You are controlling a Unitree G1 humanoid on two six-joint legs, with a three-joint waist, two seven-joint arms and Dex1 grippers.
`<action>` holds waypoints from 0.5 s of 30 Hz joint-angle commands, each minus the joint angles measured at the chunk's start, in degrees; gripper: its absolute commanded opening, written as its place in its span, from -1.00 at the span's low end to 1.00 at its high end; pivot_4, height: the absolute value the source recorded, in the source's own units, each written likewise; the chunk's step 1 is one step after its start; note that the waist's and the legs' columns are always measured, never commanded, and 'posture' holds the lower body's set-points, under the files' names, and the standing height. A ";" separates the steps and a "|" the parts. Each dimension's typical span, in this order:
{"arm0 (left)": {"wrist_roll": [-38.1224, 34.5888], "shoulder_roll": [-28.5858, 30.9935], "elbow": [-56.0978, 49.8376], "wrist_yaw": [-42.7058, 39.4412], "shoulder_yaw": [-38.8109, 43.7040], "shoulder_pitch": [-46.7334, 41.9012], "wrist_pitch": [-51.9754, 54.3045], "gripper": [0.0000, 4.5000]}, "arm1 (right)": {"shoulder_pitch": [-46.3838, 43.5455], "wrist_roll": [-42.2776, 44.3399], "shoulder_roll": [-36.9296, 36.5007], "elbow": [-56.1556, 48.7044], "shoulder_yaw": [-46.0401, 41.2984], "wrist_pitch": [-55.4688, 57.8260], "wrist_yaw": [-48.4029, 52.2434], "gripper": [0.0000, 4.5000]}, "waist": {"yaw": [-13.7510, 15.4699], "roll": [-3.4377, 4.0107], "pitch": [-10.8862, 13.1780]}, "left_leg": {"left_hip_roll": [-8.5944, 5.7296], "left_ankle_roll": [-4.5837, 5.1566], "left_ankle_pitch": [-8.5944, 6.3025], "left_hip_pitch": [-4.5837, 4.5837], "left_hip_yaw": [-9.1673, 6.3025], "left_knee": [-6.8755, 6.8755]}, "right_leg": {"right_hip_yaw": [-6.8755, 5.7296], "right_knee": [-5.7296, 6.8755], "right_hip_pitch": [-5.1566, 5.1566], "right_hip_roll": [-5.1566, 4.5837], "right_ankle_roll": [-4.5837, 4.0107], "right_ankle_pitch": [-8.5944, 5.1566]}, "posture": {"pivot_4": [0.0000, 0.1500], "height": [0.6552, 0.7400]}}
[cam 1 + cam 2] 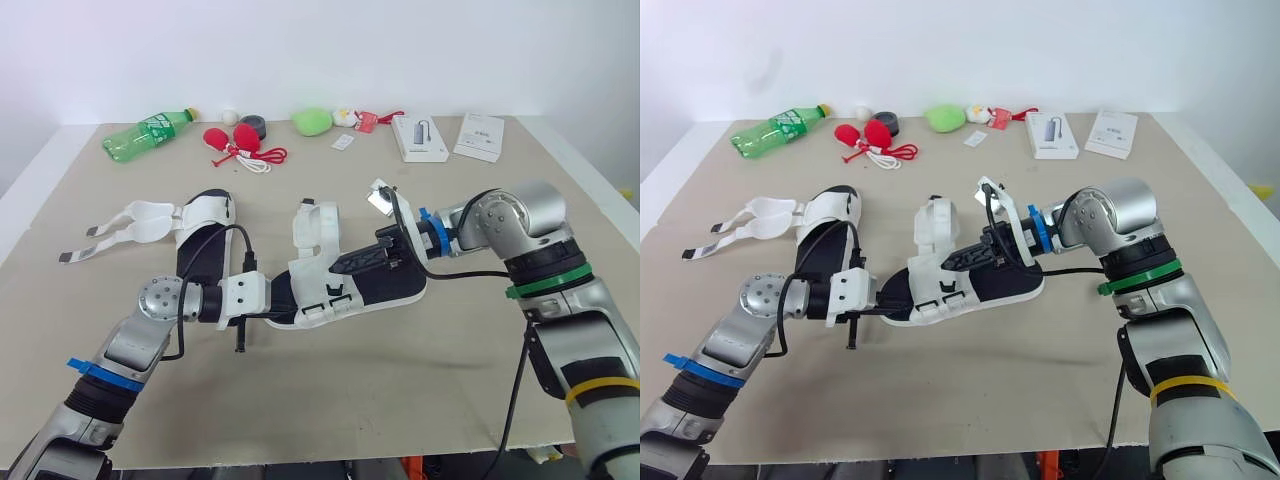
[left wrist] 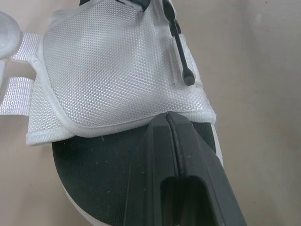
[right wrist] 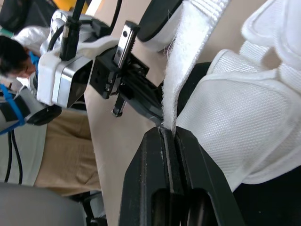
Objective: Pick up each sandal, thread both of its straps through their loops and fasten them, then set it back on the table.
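The work is on the first sandal (image 1: 385, 285), which lies at the centre of the table (image 1: 420, 400), and the step in hand looks like the threading of a strap. The right gripper (image 3: 168, 129) comes in from 3 o'clock with its fingers clamped on a white fuzzy strap (image 3: 188, 61) that stands up out of the pinch. The left gripper (image 2: 168, 115) reaches in from 8 o'clock, its fingers pressed together and its tips at the hem of the white mesh upper (image 2: 113, 70), above the black footbed. Whether any fabric is caught between them cannot be told. The next move probably calls for steering the strap's free end to its loop, likely one of the dark slots (image 1: 333, 292) on the upper's side, while the left arm steadies the shoe. The strap's end runs out of the wrist picture, and the loop itself is hard to make out. The second sandal (image 1: 205, 225) lies at 9 o'clock of the first, straps splayed open and not yet fastened.
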 commanded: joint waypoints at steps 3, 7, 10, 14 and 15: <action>0.30 0.17 -0.03 0.01 -0.21 -0.23 -0.60 -1.00 | -2.47 -0.85 -0.40 0.38 -0.55 2.35 3.26 -0.97 | 0.00 0.00 0.00 | 0.00 0.00 0.00 0.00 0.00 0.00 | 0.00 0.00 0.00 0.00 -0.06 -0.03 | 1.00 1.00; 0.39 0.28 -0.11 0.10 -0.15 -0.12 -0.57 -1.00 | -1.51 -1.62 -0.49 0.12 0.06 4.46 3.09 -0.97 | 0.01 0.00 0.00 | 0.00 0.00 0.00 0.00 0.00 0.00 | 0.00 0.00 0.00 0.00 0.09 0.05 | 1.00 1.00; 0.46 0.31 -0.34 0.16 -0.21 0.04 -0.53 -1.00 | -0.60 -3.60 -0.45 0.49 0.98 3.70 2.22 -0.97 | 0.01 0.00 0.00 | 0.00 0.00 0.00 0.00 0.00 0.00 | 0.00 0.01 -0.01 0.00 0.08 0.05 | 1.00 1.00; 0.59 0.26 -0.53 0.32 -0.30 0.20 -0.51 -1.00 | -0.08 -5.05 -0.63 0.83 2.14 3.12 3.08 -0.97 | 0.00 0.00 0.00 | 0.00 0.00 0.00 0.01 0.00 0.00 | 0.00 0.01 0.00 0.00 0.08 0.05 | 1.00 1.00; 0.63 0.26 -0.53 0.37 -0.31 0.22 -0.53 -1.00 | 0.00 -5.52 -0.70 0.90 2.51 2.68 3.23 -0.97 | 0.00 0.00 0.00 | 0.00 0.00 0.00 0.01 0.00 0.00 | 0.00 0.01 0.00 0.00 0.09 0.05 | 1.00 1.00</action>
